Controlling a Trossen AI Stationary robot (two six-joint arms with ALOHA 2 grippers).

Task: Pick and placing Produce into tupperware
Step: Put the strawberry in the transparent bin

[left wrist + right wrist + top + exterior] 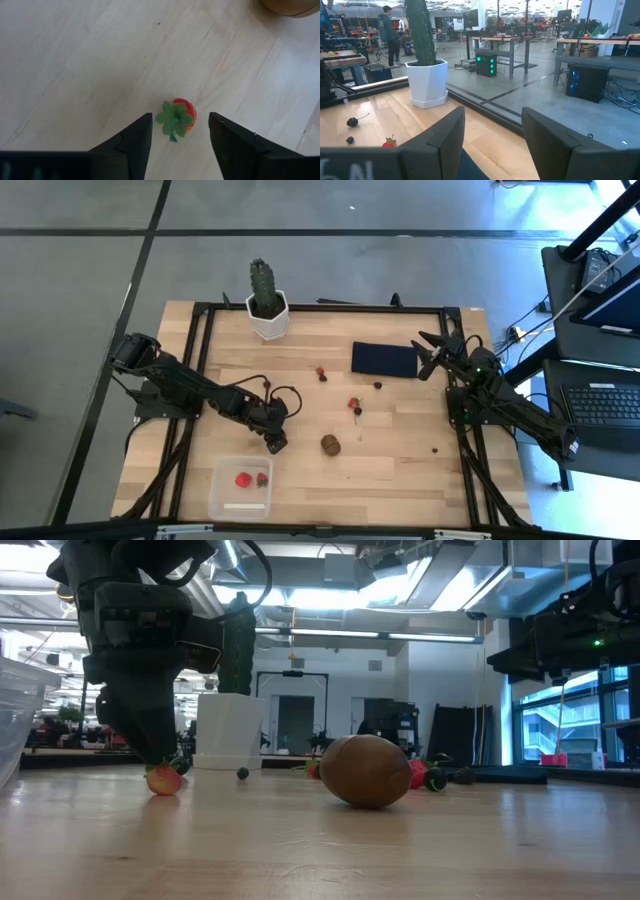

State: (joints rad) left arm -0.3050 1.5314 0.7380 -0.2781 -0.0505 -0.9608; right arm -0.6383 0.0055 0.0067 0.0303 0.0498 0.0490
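The left claw [177, 137] is down at the desk [400, 470] with its fingers apart, one on each side of a strawberry [177, 116], so it can pinch it. The box [242, 487] is near. The right claw [432, 352] waits apart over the navy mat [384, 358].

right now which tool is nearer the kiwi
Left. The left tool sits just beside the kiwi, down over a strawberry. The right tool waits far off at the back by the navy mat.
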